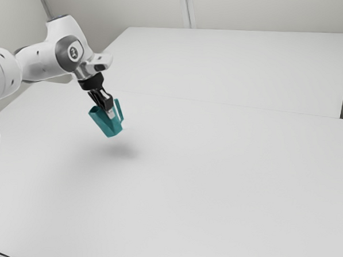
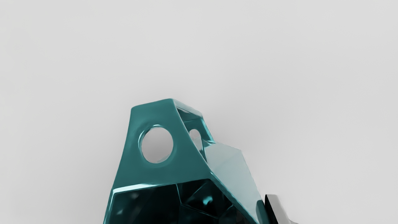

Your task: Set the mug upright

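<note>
In the exterior view, my gripper points down and to the exterior view's right, shut on the teal mug. The mug hangs tilted above the table, its mouth facing up toward the exterior view's left and its handle on the upper right side. In the wrist view, the mug shows its dark open mouth and the flat handle with a round hole. One finger of the gripper presses the mug's outer wall; the other is hard to make out near the dark interior.
The wide white table lies beneath the mug, with a soft shadow on it just below. A white panel stands beyond the table's far edge. A dark thin line crosses the exterior view's lower left corner.
</note>
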Available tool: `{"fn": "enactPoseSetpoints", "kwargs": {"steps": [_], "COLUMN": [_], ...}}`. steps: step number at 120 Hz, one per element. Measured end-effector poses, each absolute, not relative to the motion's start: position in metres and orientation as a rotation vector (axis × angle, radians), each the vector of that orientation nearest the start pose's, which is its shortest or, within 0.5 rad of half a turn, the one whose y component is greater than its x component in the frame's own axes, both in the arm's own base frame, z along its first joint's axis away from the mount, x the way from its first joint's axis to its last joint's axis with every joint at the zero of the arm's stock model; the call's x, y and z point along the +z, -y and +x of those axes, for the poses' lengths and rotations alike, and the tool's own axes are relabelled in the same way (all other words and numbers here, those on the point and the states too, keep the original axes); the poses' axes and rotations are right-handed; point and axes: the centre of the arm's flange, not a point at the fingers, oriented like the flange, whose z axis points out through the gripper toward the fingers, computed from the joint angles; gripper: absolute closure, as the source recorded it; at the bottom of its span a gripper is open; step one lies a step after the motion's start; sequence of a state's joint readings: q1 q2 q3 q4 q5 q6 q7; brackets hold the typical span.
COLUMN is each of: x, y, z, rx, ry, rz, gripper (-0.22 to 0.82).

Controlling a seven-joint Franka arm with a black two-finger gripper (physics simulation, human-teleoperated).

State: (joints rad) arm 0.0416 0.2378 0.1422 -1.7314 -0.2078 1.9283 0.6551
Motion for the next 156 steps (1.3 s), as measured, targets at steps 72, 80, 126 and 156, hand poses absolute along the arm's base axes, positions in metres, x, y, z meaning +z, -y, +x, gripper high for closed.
{"fn": "enactPoseSetpoints", "kwargs": {"steps": [72,80,126,156], "x": [0.374,0.372,0.350,0.366], "y": [-0.061,-0.061,-0.061,-0.050], "z": [0.614,0.614,0.617,0.618], "rx": [-0.099,-0.101,-0.065,-0.102], "ry": [-0.275,-0.247,-0.122,-0.111], "rz": [-3.133,-3.130,-3.133,-3.143], "gripper": [0.78,0.78,0.75,0.26]}}
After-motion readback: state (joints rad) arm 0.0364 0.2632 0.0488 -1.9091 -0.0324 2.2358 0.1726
